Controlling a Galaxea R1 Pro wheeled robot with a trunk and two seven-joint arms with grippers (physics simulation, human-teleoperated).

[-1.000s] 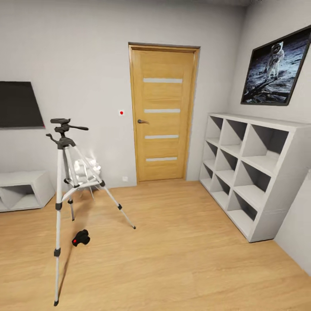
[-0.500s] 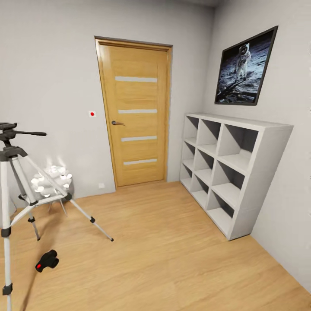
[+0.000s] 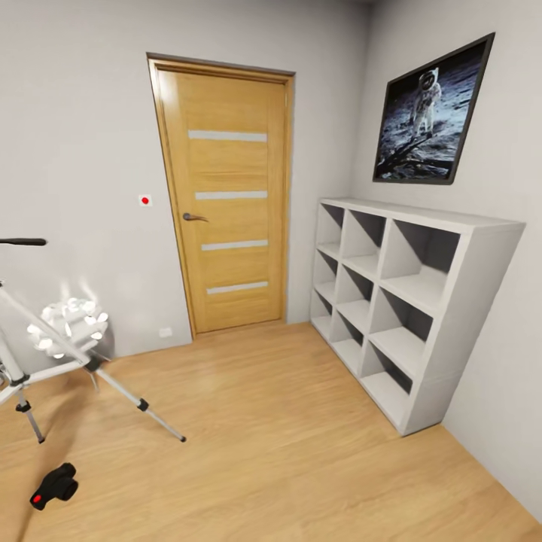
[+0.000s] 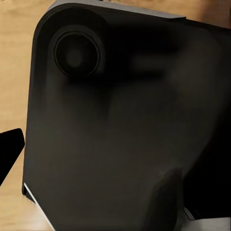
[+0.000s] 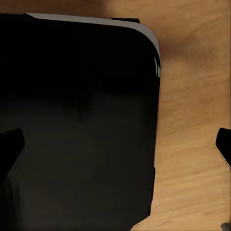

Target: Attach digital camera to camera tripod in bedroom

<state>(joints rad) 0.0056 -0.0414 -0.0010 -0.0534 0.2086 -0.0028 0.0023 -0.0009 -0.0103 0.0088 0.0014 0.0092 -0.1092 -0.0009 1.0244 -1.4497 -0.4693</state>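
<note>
Head view: camera (image 3: pixel 54 486) on floor beside tripod (image 3: pixel 98 370); turn left, approach squarely; jaws' state cannot be told

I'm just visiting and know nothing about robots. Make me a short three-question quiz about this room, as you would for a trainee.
1. True or false: the digital camera is already mounted on the camera tripod.
2. The door is: A) open, B) closed, C) missing.
3. Fill in: the framed picture above the white cube shelf shows an ____.

Key:
1. False; it lies on the wood floor, near the tripod's legs.
2. B.
3. Astronaut.
</note>
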